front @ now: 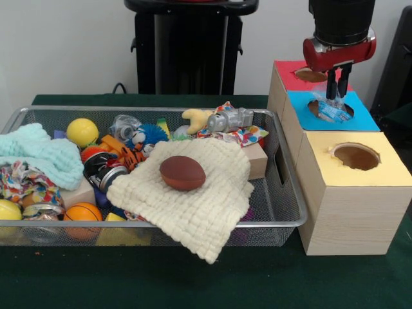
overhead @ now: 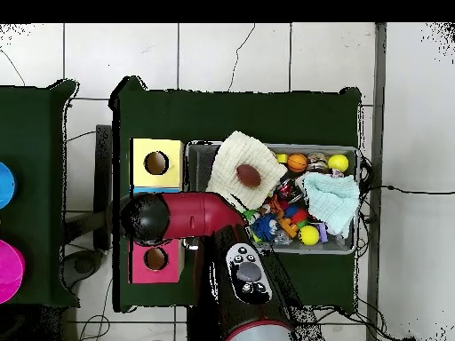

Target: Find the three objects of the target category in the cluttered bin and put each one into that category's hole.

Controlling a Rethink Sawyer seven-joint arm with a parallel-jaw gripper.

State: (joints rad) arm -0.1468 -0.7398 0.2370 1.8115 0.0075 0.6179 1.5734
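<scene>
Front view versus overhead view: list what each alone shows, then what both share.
Front only: the black gripper above the blue-topped box's hole, clear crumpled plastic there. Overhead only: the red-topped cardboard box's round hole unobstructed, with the red arm covering the blue one. Both: the brown toy football on the cream knitted cloth in the silver wire-mesh bin.

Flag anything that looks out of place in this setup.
The cream cloth spills over the bin's front rim onto the table, a brown toy football resting on it. The gripper holds a crumpled clear item over the blue-topped box.
</scene>
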